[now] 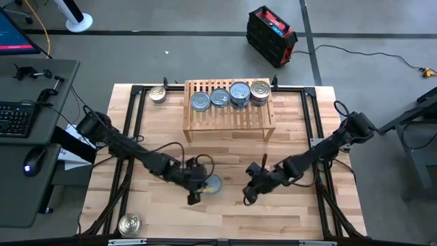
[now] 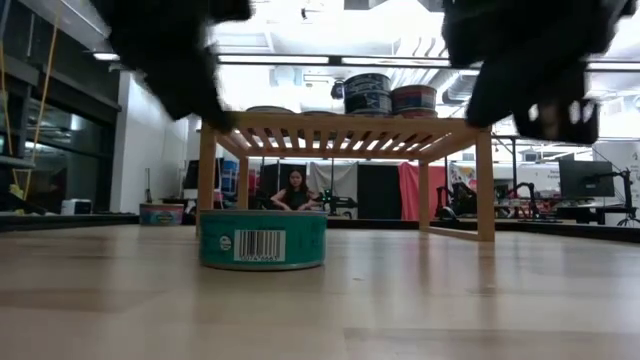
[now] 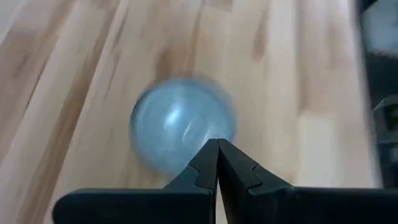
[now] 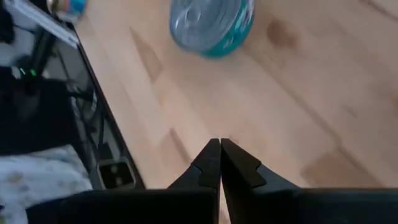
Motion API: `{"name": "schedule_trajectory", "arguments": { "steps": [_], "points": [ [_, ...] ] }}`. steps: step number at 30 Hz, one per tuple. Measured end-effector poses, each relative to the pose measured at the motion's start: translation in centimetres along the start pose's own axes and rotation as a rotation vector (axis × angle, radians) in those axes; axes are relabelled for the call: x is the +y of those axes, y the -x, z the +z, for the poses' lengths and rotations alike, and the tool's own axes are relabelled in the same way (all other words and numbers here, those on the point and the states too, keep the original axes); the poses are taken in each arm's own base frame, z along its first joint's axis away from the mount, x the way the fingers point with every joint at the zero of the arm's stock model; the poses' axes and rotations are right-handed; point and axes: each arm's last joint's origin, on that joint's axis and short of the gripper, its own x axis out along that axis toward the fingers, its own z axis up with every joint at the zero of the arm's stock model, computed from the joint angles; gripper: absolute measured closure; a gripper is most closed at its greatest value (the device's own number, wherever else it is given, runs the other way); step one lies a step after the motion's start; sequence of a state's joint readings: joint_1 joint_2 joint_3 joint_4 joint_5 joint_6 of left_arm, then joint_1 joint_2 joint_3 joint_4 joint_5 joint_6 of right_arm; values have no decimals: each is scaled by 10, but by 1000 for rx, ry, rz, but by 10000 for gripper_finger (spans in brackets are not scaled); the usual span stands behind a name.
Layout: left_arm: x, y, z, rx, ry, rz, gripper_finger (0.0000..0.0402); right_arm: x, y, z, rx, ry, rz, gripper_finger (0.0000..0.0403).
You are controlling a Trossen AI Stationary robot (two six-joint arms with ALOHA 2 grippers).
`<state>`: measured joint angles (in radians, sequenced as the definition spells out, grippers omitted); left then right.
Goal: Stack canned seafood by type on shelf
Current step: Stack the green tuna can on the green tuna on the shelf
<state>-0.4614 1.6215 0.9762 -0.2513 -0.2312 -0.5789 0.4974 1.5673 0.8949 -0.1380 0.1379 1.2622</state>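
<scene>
A tin with a bluish-silver lid and teal side [image 1: 212,184] [image 2: 262,240] stands on its base on the table, near the middle. My left gripper [image 1: 194,197] [image 3: 217,144] is shut and hangs above the tin's near-left side, clear of it in the low view. My right gripper [image 1: 248,196] [image 4: 220,143] is shut over bare table to the tin's right; its wrist view shows the tin [image 4: 211,23] ahead. The shelf [image 1: 229,120] [image 2: 340,130] stands at the far side and carries several tins [image 1: 220,98] in a row, one spot [image 1: 240,93] looking stacked.
One plain-lidded tin [image 1: 158,94] sits on the table left of the shelf, another [image 1: 129,224] at the near-left corner. There is bare wood between the shelf and the grippers. A desk with a keyboard [image 1: 17,117] stands beyond the table's left edge. A person [image 2: 296,190] sits far behind.
</scene>
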Motion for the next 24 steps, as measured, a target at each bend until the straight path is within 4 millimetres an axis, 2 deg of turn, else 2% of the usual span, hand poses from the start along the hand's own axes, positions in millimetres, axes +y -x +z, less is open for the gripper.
{"name": "schedule_trajectory", "arguments": {
  "steps": [3,6,10,15,19,24],
  "points": [
    [6,-5,-25,19,-20,19,401,-13,-6,8,-38,10,20,403],
    [9,-12,-36,-5,-49,10,401,-22,-12,17,-50,21,-9,403],
    [13,-21,-38,-9,-146,29,401,-28,-32,29,20,78,-26,403],
    [15,-27,-37,-12,-222,49,401,-28,-67,35,68,157,-76,403],
    [17,-30,-37,-8,-238,59,401,-20,-90,39,72,210,-89,403],
    [17,-34,-41,14,-219,72,401,-10,-108,44,39,259,-97,403]
  ]
}}
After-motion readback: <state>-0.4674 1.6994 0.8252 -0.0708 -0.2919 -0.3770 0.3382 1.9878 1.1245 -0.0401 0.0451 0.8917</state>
